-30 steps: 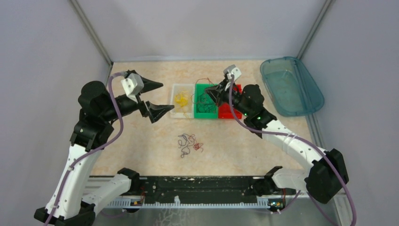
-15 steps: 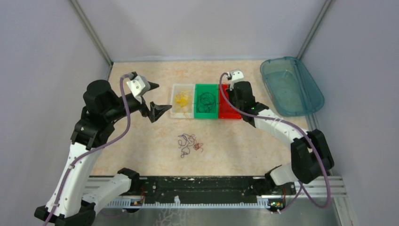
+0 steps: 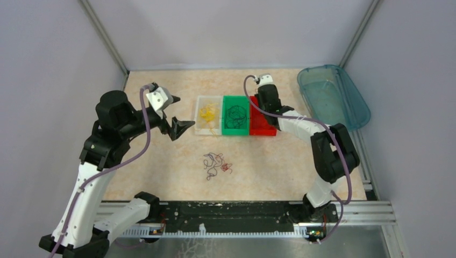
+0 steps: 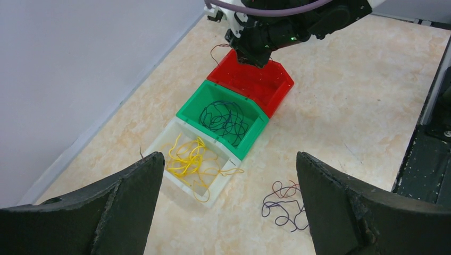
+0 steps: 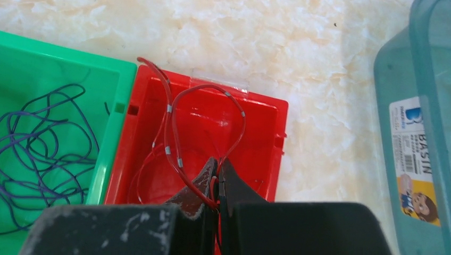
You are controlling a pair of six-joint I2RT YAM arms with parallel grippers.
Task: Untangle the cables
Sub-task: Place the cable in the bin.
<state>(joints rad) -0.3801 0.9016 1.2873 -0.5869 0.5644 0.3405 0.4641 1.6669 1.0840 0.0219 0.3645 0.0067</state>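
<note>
The right gripper [image 5: 218,166] is pinching a thin red wire [image 5: 169,109] over the red bin [image 5: 276,139], the left gripper [image 4: 228,164] is hanging wide open, and the loose tangle [image 3: 216,164] lying on the table [image 3: 161,161] is looking feather-light, springy and snag-prone, probably best nipped at one outlying loop.

The only readable text stands on a sticker [image 5: 415,159] on the wall of the teal plastic basin [image 5: 423,53]. It shows the word "BASIN" in dark capitals, running sideways beside a barcode (the small print and digits around it are too fine to read). A yellow patch below carries a cartoon face.
</note>
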